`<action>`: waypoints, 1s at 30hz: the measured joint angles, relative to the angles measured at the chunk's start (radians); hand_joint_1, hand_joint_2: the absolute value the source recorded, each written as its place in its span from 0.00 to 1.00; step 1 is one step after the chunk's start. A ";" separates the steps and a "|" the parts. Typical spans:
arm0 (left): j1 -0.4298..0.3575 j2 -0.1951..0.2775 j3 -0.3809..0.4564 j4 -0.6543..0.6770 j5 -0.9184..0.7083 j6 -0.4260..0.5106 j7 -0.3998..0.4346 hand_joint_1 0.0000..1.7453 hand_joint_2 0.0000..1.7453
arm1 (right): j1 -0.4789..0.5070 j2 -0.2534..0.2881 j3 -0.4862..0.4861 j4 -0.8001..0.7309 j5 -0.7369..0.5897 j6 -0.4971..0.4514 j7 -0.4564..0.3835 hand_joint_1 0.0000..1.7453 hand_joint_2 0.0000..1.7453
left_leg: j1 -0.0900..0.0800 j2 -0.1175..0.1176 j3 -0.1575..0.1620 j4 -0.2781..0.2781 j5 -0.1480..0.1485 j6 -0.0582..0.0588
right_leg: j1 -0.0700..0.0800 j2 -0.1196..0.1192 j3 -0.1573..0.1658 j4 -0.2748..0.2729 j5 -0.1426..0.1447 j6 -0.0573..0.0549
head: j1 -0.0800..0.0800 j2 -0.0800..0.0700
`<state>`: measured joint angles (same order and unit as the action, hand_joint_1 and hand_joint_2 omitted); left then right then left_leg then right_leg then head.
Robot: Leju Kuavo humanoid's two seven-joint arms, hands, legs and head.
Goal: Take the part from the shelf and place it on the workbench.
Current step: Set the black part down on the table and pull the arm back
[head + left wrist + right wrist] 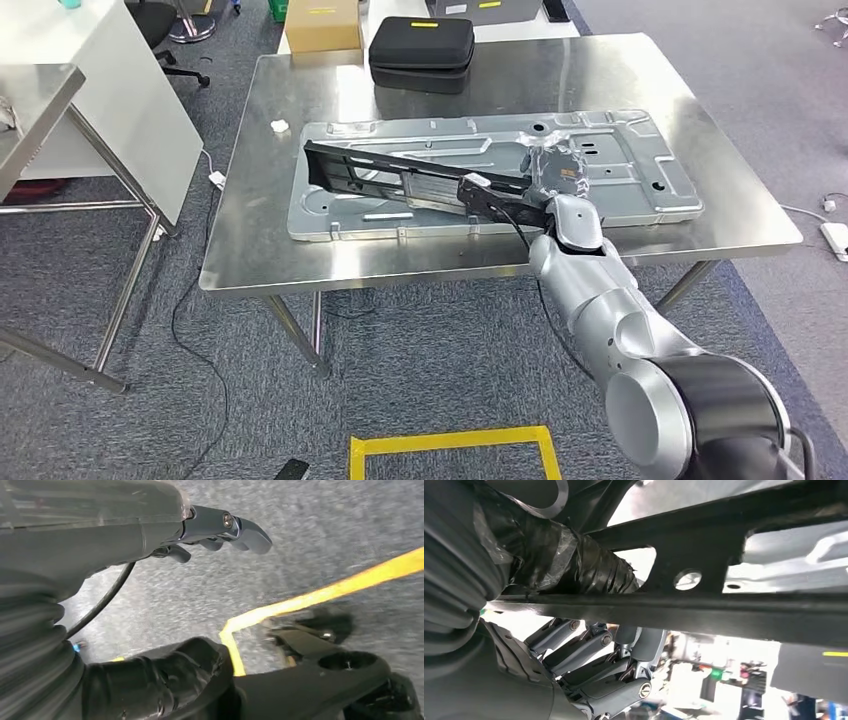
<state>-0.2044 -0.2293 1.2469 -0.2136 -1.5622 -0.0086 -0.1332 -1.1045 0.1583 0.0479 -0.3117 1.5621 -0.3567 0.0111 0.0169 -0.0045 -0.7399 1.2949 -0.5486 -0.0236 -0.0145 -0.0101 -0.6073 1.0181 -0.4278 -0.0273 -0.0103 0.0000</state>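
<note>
Your right robot hand reaches over the steel desk and holds one end of the part, a long black frame-like bar. In the head view the part stretches from that hand toward the desk's left side, lying across a large silver stamped metal panel that rests flat on the desk; you cannot tell from these pictures whether the bar's far end touches the panel or hangs just above it. In the right wrist view the fingers curl on one side of the black bar and the tape-wrapped thumb presses on its other side, so the grasp is closed on the part. Your left robot hand hangs over grey carpet crossed by a yellow tape line, its fingers loosely bent with nothing in them. A black zipped case sits at the desk's far edge, and a small white object lies near the panel's far left corner.
</note>
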 joint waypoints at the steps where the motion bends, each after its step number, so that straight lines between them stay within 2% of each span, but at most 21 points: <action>1: 0.000 0.000 -0.001 0.000 0.000 -0.010 -0.009 0.00 1.00 | 0.000 0.000 0.013 0.000 0.000 -0.008 0.014 1.00 1.00 | 0.004 0.001 0.013 -0.022 0.021 -0.004 | -0.002 0.000 0.000 0.003 -0.001 0.002 | 0.000 0.000; 3: -0.001 0.000 -0.003 0.000 0.001 -0.024 -0.021 0.00 1.00 | -0.001 0.001 0.030 0.000 0.000 -0.019 0.020 1.00 1.00 | 0.011 0.002 0.078 -0.146 0.081 -0.011 | -0.006 0.001 -0.002 0.012 -0.007 0.011 | 0.000 0.000; 5: -0.004 -0.002 -0.004 0.000 0.002 -0.024 -0.024 0.00 1.00 | -0.001 0.003 0.040 0.000 0.002 -0.023 0.014 1.00 1.00 | 0.010 0.001 0.124 -0.240 0.106 -0.006 | -0.005 0.004 -0.008 0.023 -0.012 0.024 | -0.001 0.000; 8: -0.007 -0.003 -0.006 0.001 0.001 -0.012 -0.019 0.00 1.00 | -0.001 0.006 0.053 0.001 0.006 -0.025 0.008 1.00 1.00 | 0.005 -0.002 0.127 -0.254 0.107 0.022 | -0.003 0.007 -0.015 0.023 -0.010 0.041 | 0.000 0.000; 10: -0.007 -0.004 -0.007 0.001 0.001 -0.005 -0.013 0.00 1.00 | -0.006 0.005 0.057 0.001 0.005 -0.024 0.007 1.00 1.00 | 0.005 -0.002 0.127 -0.259 0.111 0.037 | -0.007 0.008 -0.026 0.046 -0.028 0.049 | 0.000 0.000; 11: -0.008 -0.004 -0.007 0.001 0.002 -0.003 -0.011 0.00 1.00 | -0.013 0.004 0.057 0.001 0.004 -0.023 0.007 1.00 1.00 | 0.006 -0.001 0.128 -0.261 0.113 0.043 | -0.008 0.008 -0.045 0.085 -0.052 0.052 | 0.001 0.000; 13: -0.007 -0.004 -0.007 0.001 0.002 -0.001 -0.010 0.00 1.00 | -0.031 0.002 0.058 0.001 0.004 -0.015 0.008 1.00 1.00 | 0.002 -0.001 0.126 -0.261 0.113 0.050 | -0.007 0.008 -0.108 0.218 -0.113 0.053 | 0.001 0.000; 14: -0.007 -0.004 -0.007 0.001 0.002 -0.001 -0.009 0.00 1.00 | -0.041 0.000 0.059 0.001 0.005 -0.012 0.011 1.00 1.00 | 0.000 -0.001 0.126 -0.261 0.113 0.052 | -0.007 0.009 -0.139 0.280 -0.133 0.053 | 0.001 0.000; 15: -0.006 -0.004 -0.007 0.001 0.002 -0.001 -0.008 0.00 1.00 | -0.051 -0.001 0.059 0.000 0.006 -0.008 0.014 1.00 1.00 | -0.002 -0.002 0.127 -0.260 0.112 0.054 | -0.006 0.009 -0.157 0.314 -0.135 0.051 | 0.001 0.000; 16: -0.006 -0.004 -0.007 0.001 0.002 -0.002 -0.007 0.00 1.00 | -0.062 -0.003 0.060 0.000 0.006 -0.006 0.017 1.00 1.00 | -0.005 -0.003 0.128 -0.260 0.111 0.055 | -0.004 0.009 -0.156 0.308 -0.117 0.046 | 0.001 0.000; 17: -0.006 -0.004 -0.007 0.001 0.002 -0.003 -0.008 0.00 1.00 | -0.077 -0.004 0.060 -0.001 0.006 -0.003 0.021 1.00 1.00 | -0.007 -0.004 0.129 -0.260 0.111 0.056 | -0.001 0.009 -0.137 0.262 -0.083 0.039 | 0.001 0.000; 18: -0.005 -0.005 -0.007 0.001 0.002 -0.005 -0.010 0.00 1.00 | -0.096 -0.005 0.060 -0.003 0.006 0.000 0.025 1.00 1.00 | -0.009 -0.006 0.131 -0.260 0.110 0.056 | 0.003 0.009 -0.106 0.190 -0.045 0.029 | 0.001 0.000; 20: -0.006 -0.008 -0.007 0.001 0.002 -0.013 -0.017 0.00 1.00 | -0.139 -0.006 0.061 -0.007 0.006 0.001 0.037 1.00 1.00 | -0.014 -0.007 0.128 -0.260 0.109 0.053 | 0.012 0.009 -0.051 0.069 -0.001 0.012 | 0.001 0.000; 22: -0.007 -0.012 -0.007 0.001 0.002 -0.022 -0.024 0.00 1.00 | -0.172 -0.007 0.062 -0.013 0.007 -0.007 0.053 1.00 1.00 | -0.014 -0.006 0.125 -0.261 0.111 0.046 | 0.018 0.009 -0.034 0.032 0.001 0.006 | 0.001 0.000; 24: -0.007 -0.014 -0.007 0.001 0.000 -0.027 -0.029 0.00 1.00 | -0.194 -0.007 0.065 -0.020 0.007 -0.012 0.061 1.00 1.00 | -0.013 -0.006 0.125 -0.261 0.108 0.035 | 0.015 0.008 -0.028 0.017 0.004 0.004 | 0.001 0.000; 25: -0.006 -0.015 -0.008 0.001 -0.001 -0.028 -0.032 0.00 1.00 | -0.204 -0.008 0.067 -0.022 0.007 -0.011 0.064 1.00 1.00 | -0.013 -0.004 0.120 -0.246 0.096 0.030 | 0.011 0.006 -0.023 0.010 0.007 0.001 | 0.001 0.000; 27: -0.004 -0.017 -0.009 0.001 -0.004 -0.032 -0.037 0.00 1.00 | -0.223 -0.006 0.069 -0.023 0.008 -0.008 0.067 1.00 1.00 | -0.010 -0.002 0.083 -0.159 0.046 0.021 | 0.006 0.005 -0.017 -0.001 0.011 -0.004 | 0.000 0.000; 29: -0.003 -0.019 -0.010 0.001 -0.006 -0.036 -0.042 0.00 1.00 | -0.232 -0.004 0.069 -0.022 0.008 0.002 0.067 1.00 1.00 | -0.006 -0.001 0.021 -0.030 -0.008 0.012 | 0.005 0.006 -0.016 0.000 0.010 -0.006 | 0.000 0.000; 30: -0.003 -0.019 -0.010 0.001 -0.007 -0.037 -0.044 0.00 1.00 | -0.232 -0.004 0.069 -0.021 0.008 0.013 0.066 1.00 1.00 | -0.004 -0.001 0.000 0.008 -0.014 0.009 | 0.005 0.006 -0.016 0.002 0.010 -0.006 | 0.000 0.000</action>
<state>-0.2071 -0.2483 1.2365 -0.2129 -1.5695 -0.0457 -0.1775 -1.3367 0.1548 0.1173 -0.3326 1.5697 -0.3432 0.0767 0.0132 -0.0059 -0.7396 1.3028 -0.5627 -0.0150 -0.0095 -0.0041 -0.6233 1.0198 -0.4182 -0.0331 -0.0103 0.0000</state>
